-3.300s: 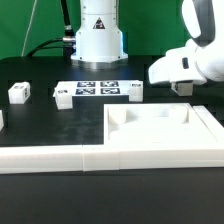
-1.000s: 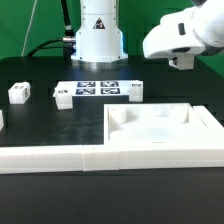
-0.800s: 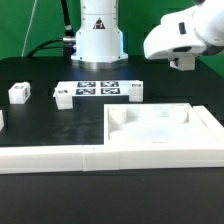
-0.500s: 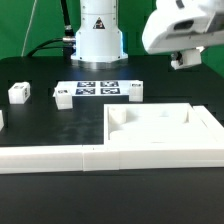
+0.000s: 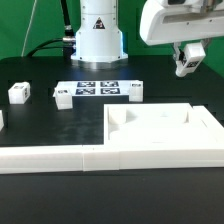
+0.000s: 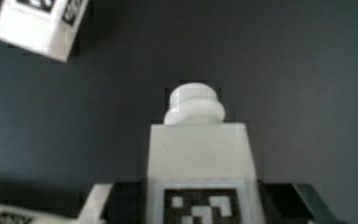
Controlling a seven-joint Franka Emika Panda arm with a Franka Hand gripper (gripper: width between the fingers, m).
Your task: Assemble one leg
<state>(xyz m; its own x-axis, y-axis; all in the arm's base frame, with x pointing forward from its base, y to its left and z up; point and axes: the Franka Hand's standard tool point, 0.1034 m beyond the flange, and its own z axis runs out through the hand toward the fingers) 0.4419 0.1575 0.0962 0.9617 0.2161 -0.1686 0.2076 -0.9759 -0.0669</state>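
Observation:
My gripper (image 5: 188, 60) hangs high at the exterior view's right, above the table, shut on a small white leg (image 5: 187, 63). In the wrist view the gripper (image 6: 202, 205) holds this leg (image 6: 202, 150) between its dark fingers (image 6: 108, 200); the leg's tag faces the camera and its rounded peg points away. Three more tagged legs lie on the black table: one (image 5: 18, 92) at the left, one (image 5: 64, 96) beside the marker board (image 5: 98, 89), one (image 5: 135, 92) at the board's right end. A tagged block (image 6: 37, 25) also shows in the wrist view.
A large white tray-shaped panel (image 5: 205, 122) lies at the front right. A long white rail (image 5: 50, 158) runs along the front edge. The robot's white base (image 5: 98, 35) stands at the back. A small white piece (image 5: 1, 119) sits at the left edge.
The gripper has risen and turned with the leg in it, from just above the panel's far edge to high over the table. The parts on the table have not moved.

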